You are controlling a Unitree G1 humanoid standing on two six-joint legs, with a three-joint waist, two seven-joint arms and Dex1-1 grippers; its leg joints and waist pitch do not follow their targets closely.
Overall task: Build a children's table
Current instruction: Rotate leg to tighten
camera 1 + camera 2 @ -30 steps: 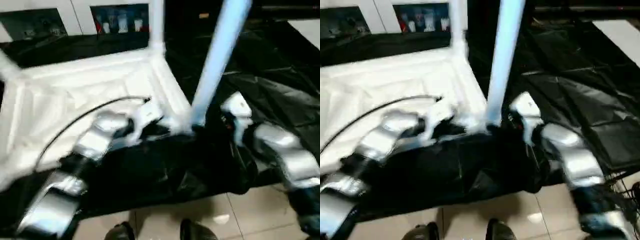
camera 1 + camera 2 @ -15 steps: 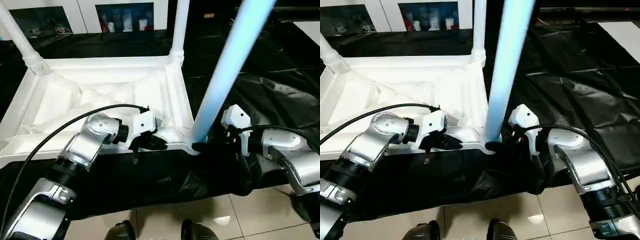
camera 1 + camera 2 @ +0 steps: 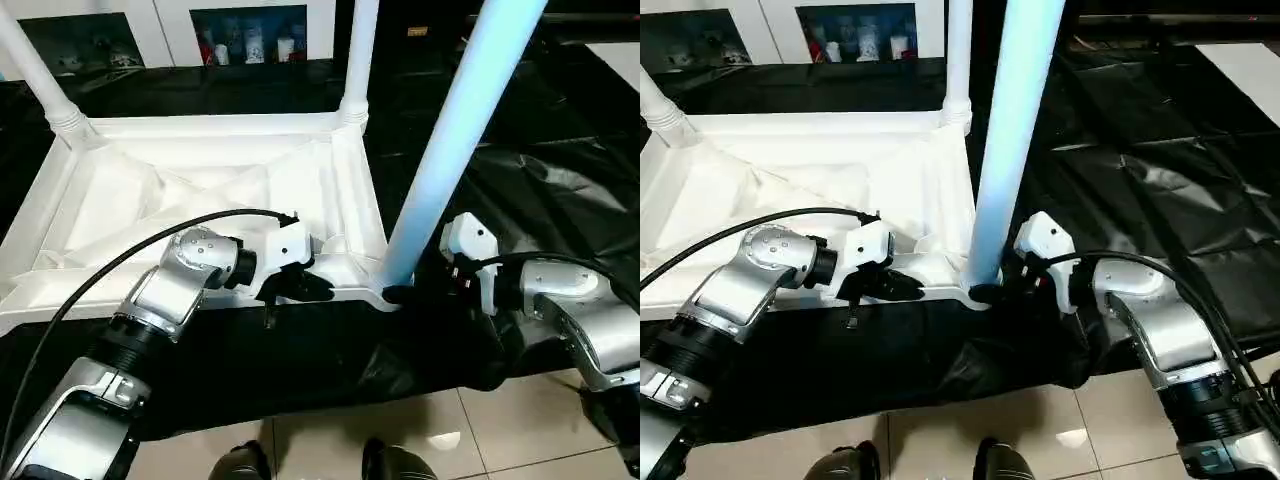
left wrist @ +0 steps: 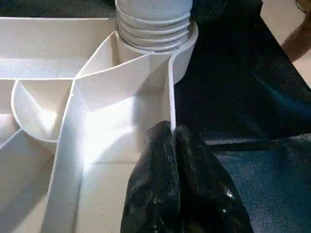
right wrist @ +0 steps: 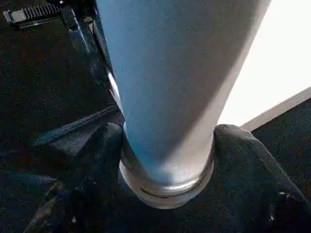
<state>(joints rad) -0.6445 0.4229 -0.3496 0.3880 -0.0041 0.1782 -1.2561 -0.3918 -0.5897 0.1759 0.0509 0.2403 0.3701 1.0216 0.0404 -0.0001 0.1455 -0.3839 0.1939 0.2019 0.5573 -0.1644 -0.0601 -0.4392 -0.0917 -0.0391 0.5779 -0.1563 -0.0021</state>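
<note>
Table top: the white plastic table top (image 3: 200, 200) lies upside down on a black sheet (image 3: 560, 190), its ribbed underside facing up. It stretches away from the left claw, toward the far side of the scene.
Near leg: a long white tube leg (image 3: 455, 130) stands in the corner socket (image 4: 184, 48) between the two claws and leans a little toward the right arm's side. Its ribbed base (image 4: 153, 24) sits in the socket, just ahead of the left claw's tips.
Far legs: one leg (image 3: 360, 55) rises from the far corner beyond the near leg. Another leg (image 3: 35, 70) rises from the far corner on the left arm's side.
Left claw: the left claw (image 3: 300, 287) is pinched narrow on the near edge wall (image 4: 171, 97) of the top, one black finger (image 4: 155, 184) on each side of the thin wall, a short way along the edge from the socket.
Right claw: the right claw (image 3: 1010, 292) sits low at the foot of the near leg. Its two black fingers (image 5: 97, 165) stand apart, one on either side of the leg's base. Whether they press on the leg I cannot tell.
Floor: pale tiles (image 3: 420, 430) lie on the robot's side of both claws, past the sheet's edge.
Feet: two dark rounded feet (image 3: 390, 465) rest on the tiles.
</note>
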